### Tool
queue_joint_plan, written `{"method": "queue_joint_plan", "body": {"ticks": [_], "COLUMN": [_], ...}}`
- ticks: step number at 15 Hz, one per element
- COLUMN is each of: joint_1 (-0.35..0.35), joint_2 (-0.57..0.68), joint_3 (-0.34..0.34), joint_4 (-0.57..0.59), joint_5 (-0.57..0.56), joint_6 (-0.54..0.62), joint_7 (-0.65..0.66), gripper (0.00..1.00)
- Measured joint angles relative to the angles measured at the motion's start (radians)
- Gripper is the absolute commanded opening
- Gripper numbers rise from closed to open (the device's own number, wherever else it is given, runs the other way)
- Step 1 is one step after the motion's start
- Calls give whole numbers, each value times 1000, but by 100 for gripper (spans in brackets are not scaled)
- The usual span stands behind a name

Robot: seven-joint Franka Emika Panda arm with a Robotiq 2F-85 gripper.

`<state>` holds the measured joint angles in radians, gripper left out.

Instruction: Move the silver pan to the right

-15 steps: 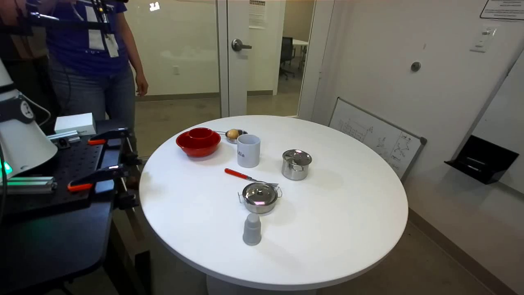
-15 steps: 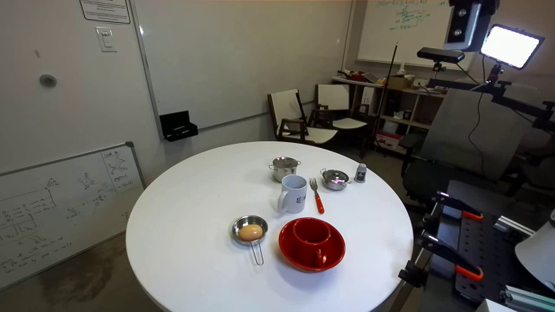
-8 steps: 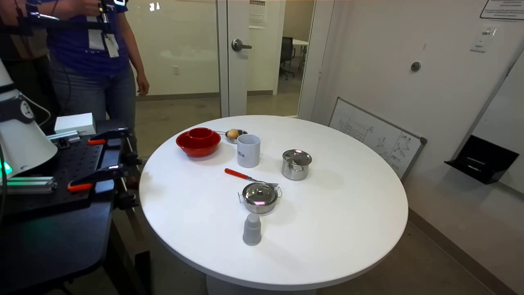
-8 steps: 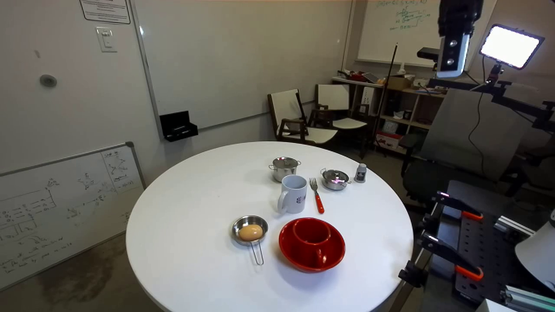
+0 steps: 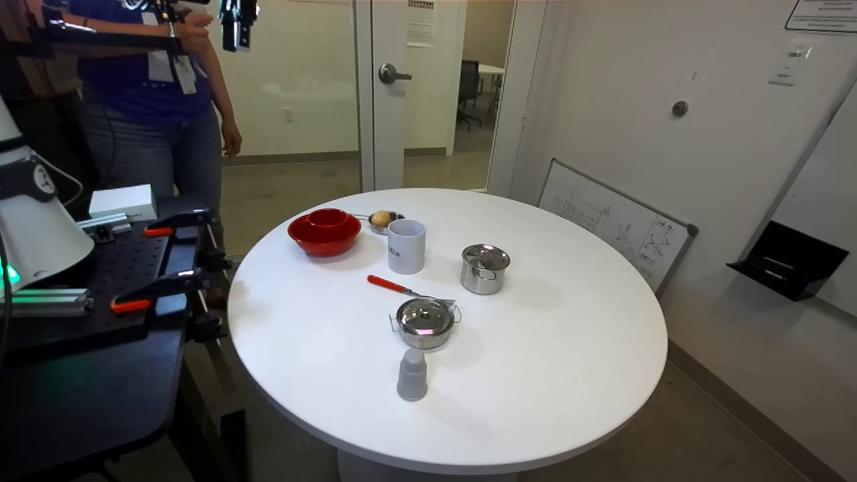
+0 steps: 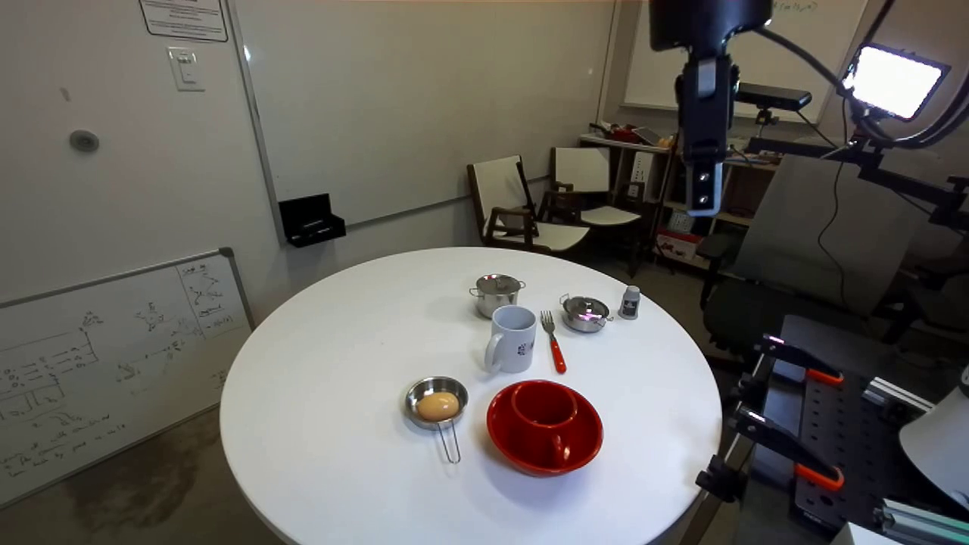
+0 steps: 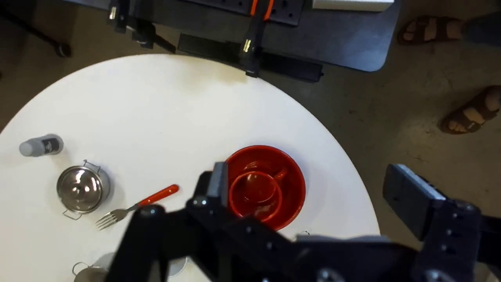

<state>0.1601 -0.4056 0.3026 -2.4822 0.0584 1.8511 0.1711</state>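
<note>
The silver pan [image 6: 434, 384] is small and shallow, with a thin wire handle and a brown egg-like thing inside. It lies on the white table beside the red bowl, and also shows in an exterior view partly behind the mug [image 5: 396, 216]. In the wrist view the gripper's body hides it, except for a bit of thin wire that may be its handle. My gripper [image 7: 313, 188] is open and empty, high above the table. It also hangs in both exterior views [image 6: 702, 198] [image 5: 237, 41], well apart from the pan.
A red bowl [image 6: 583, 439] holds a red cup [image 6: 543, 405]. A light mug [image 6: 515, 341], a fork [image 6: 557, 352], a lidded pot [image 6: 496, 299], a lidded low pan [image 6: 585, 314] and a grey bottle [image 6: 629, 303] stand or lie on the table [image 6: 325, 363]. A person [image 5: 150, 100] stands behind.
My gripper has moved down and out over the table side, leftward in an exterior view. It has newly come into sight at the top of an exterior view. The table things have not moved.
</note>
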Motion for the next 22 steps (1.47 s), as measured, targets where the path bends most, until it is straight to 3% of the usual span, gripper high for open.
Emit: {"method": "queue_joint_plan", "body": {"ticks": [7, 16, 22], "joint_1": [6, 10, 6], "joint_2": [199, 220, 319], "joint_3": [-38, -46, -70], "joint_4": [68, 79, 81], "joint_5": [-93, -101, -261], "joint_6": [124, 143, 406], "joint_7": [-238, -244, -306], "gripper": [100, 100, 100]}}
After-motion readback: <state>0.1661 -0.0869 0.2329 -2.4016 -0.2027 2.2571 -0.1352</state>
